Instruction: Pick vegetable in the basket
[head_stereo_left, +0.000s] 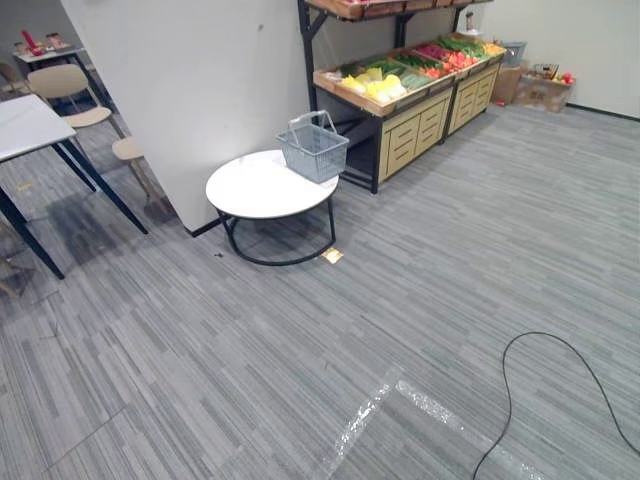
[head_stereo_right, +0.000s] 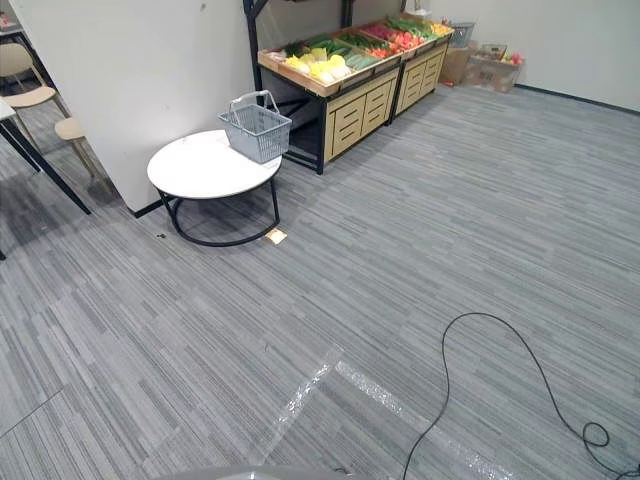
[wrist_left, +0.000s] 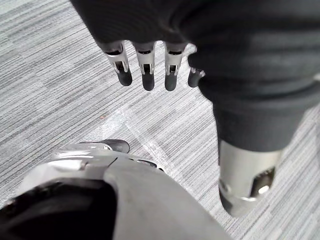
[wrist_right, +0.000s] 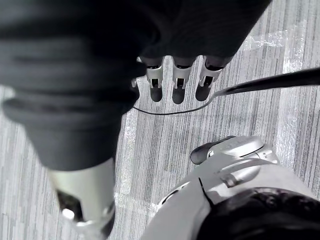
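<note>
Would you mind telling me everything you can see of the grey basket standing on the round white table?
The basket is a blue-grey shopping basket, apparently plastic, with open lattice walls and a solid rim. Its thin handle stands raised above the rim. It sits upright at the far right edge of the round white table, on the side nearest the wooden produce stand but apart from it. Only the tabletop touches it, and no contents show through its walls.

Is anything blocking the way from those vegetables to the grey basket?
Nothing visible does. The basket sits open-topped at the edge of the round white table, next to the wooden stand where the vegetables lie. Only open space separates them.
</note>
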